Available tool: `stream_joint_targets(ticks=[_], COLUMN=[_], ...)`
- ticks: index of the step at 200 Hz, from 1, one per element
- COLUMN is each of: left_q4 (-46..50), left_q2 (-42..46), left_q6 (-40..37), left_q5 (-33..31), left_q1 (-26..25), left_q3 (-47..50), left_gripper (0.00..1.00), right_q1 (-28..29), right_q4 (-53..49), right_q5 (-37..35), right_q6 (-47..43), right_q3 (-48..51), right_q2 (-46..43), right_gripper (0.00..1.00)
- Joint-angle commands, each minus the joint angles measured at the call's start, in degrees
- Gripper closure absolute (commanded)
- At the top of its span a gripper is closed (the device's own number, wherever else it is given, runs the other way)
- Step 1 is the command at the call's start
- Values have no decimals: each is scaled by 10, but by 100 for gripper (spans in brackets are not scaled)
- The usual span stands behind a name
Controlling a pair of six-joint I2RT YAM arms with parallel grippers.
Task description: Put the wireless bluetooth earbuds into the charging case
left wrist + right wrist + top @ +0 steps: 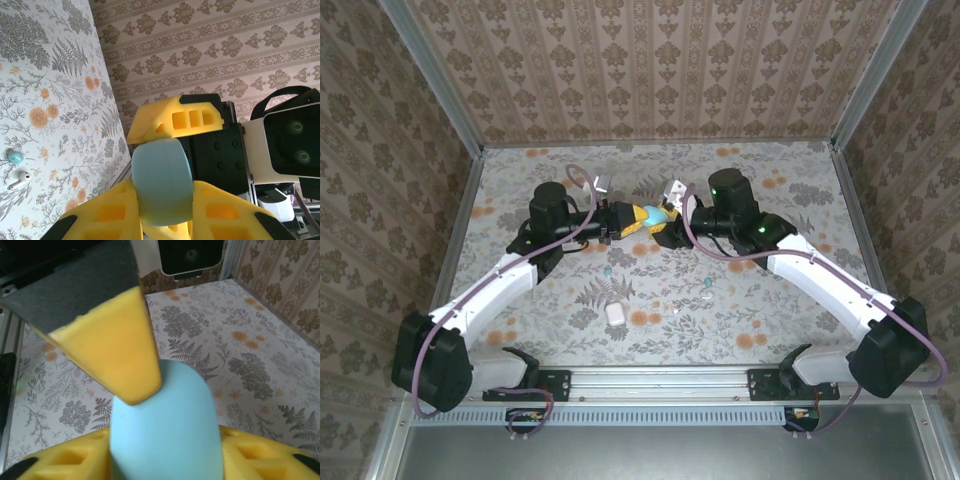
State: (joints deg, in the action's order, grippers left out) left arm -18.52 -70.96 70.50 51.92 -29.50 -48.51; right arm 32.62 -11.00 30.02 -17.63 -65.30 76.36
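Charging case (162, 175), a pale blue pebble, sits up off the worktop between the two arms. The left tool (162, 207) has its yellow fingers pressed against the case's two sides, pinching it. The right tool (165, 457) meets it head-on from the other side. Its own yellow fingers flank the same case, and seen from the left wrist one of those fingers (175, 117) lies against the case's upper edge. Whether the right tool is really squeezing or only resting there, I cannot tell.

Further out, the earbuds lie loose on the flowered worktop (770, 320). A teal earbud (16, 157) and a white earbud (20, 180) lie just beside each other, well apart from the tools. From above, another teal earbud (609, 271) lies on the worktop beside the left arm. A white rounded case (616, 313) rests nearer the arms' bases. Patterned wallpaper lines the walls around the worktop.
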Motion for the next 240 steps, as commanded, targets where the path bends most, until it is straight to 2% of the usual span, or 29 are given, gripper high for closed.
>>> stream_joint_targets(ticks=[1, 25, 44, 69, 78, 97, 119, 138, 152, 187, 240], left_q4=[4, 18, 33, 93, 111, 124, 126, 143, 153, 145, 122], left_q2=[16, 18, 22, 38, 46, 69, 110, 147, 161, 132, 91], left_q6=[-16, -32, -62, -160, -203, -319, -517, -696, -773, -796, -762], left_q5=[13, 16, 26, 34, 39, 47, 72, 102, 94, 125, 134], left_q1=[3, 7, 18, 30, 55, 65, 57, 38, 7, -16, -21], left_q3=[1, -2, -10, -33, -43, -46, -26, -3, 8, 4, -5], left_gripper=[84, 83, 76, 55, 47, 39, 33, 27, 24, 24, 36], right_q1=[1, 0, -1, -8, -13, -21, -25, -26, -26, -25, -14], right_q4=[-42, -58, -89, -168, -202, -276, -337, -370, -380, -356, -349], right_q5=[44, 54, 65, 90, 100, 117, 127, 136, 147, 160, 157], right_q6=[-14, -21, -32, -60, -70, -89, -108, -113, -113, -96, -102], right_q3=[-29, -36, -50, -91, -110, -146, -172, -184, -186, -173, -165], right_q2=[16, 20, 20, 25, 28, 30, 30, 30, 27, 17, 10], right_gripper=[63, 78, 84, 87, 87, 87, 88, 88, 87, 86, 86])
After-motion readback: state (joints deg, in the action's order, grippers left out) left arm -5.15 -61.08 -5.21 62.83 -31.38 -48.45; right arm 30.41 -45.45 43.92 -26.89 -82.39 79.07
